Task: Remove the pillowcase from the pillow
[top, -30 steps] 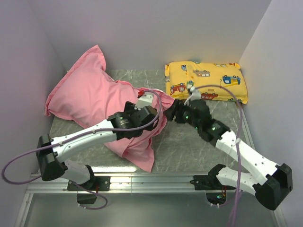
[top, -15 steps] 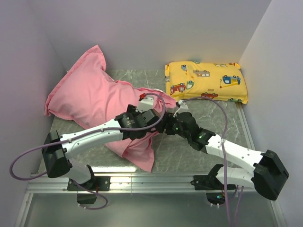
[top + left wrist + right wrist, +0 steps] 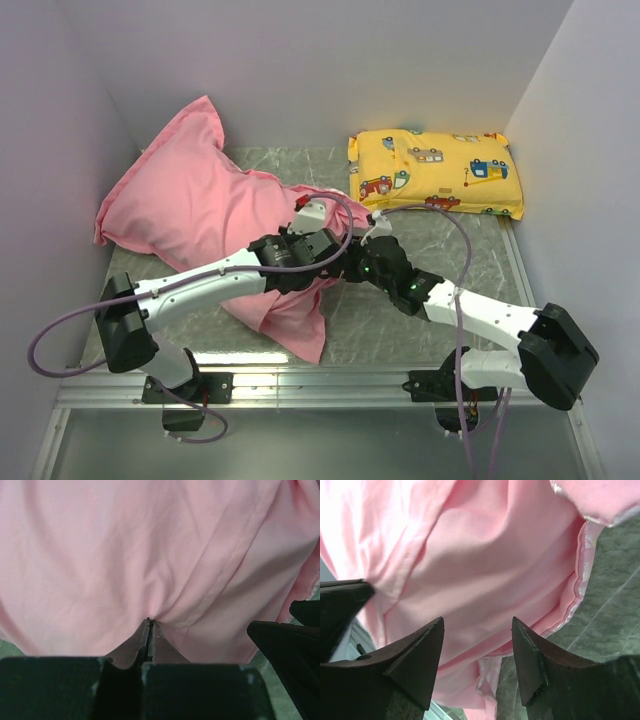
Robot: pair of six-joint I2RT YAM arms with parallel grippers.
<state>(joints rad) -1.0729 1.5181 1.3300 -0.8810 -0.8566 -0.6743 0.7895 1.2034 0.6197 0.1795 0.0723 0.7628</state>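
at table (image 3: 395, 325) centre: left gripper (image 3: 149, 624) clenched on pillowcase (image 3: 120, 550); right gripper (image 3: 477, 630) spread, empty. step: securing cloth; next, likely right pinch.

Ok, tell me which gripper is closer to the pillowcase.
Left. The left gripper is pinched shut on the pillowcase; the right gripper hangs open facing the fabric, gripping nothing.

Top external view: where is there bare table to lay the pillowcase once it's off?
Bare table shows by the near edge, between the pillowcase tip and the right arm, and between that arm and the yellow pillow. Crowded mid-table, where the left gripper pinches fabric beside the open right gripper.
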